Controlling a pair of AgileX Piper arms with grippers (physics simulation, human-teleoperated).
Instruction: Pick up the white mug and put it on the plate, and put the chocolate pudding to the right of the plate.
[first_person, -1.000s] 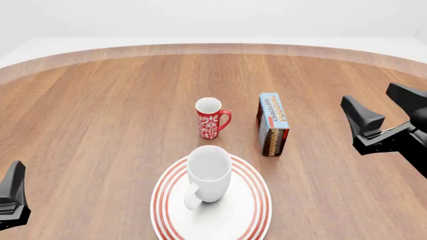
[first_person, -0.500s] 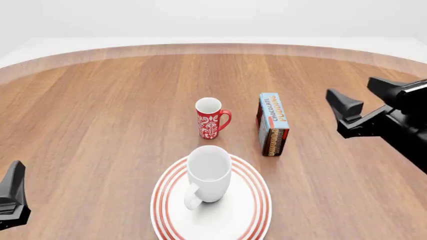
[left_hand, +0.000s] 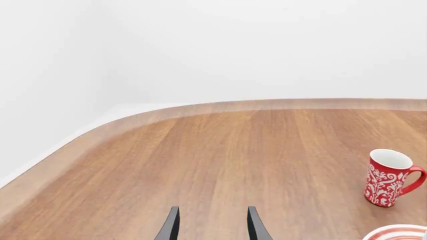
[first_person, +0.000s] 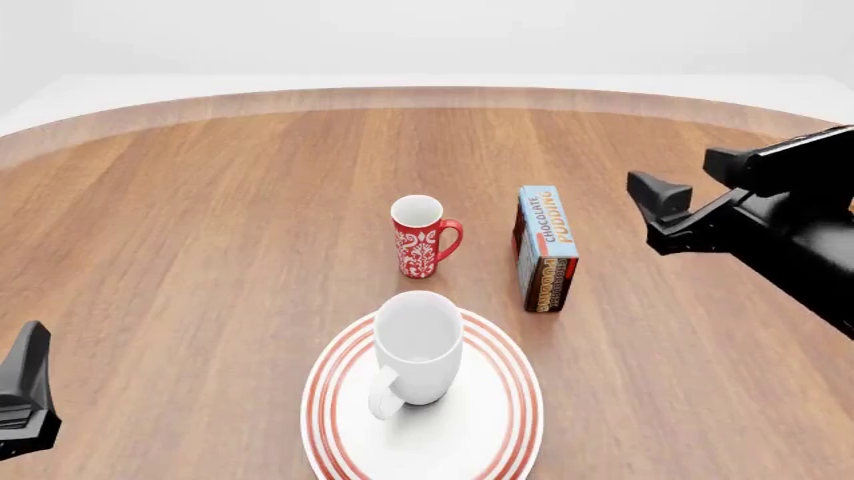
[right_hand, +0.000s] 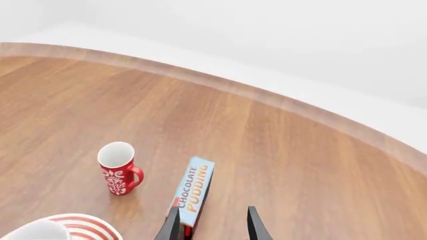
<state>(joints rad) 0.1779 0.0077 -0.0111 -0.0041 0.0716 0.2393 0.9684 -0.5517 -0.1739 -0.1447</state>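
White mug sits on the plate; pudding box not yet moved.

The white mug (first_person: 416, 345) stands upright on the plate (first_person: 501, 425), its handle toward me. The chocolate pudding (first_person: 545, 248) stands on edge on the table (first_person: 200, 250), beyond the plate and a little to its right, just beside the red mug (first_person: 420, 236). My right gripper (first_person: 683, 177) hangs in the air to the right of the pudding, fingers spread wide and holding nothing. My left gripper (left_hand: 212, 226) is low at the near left, fingers parted and empty.
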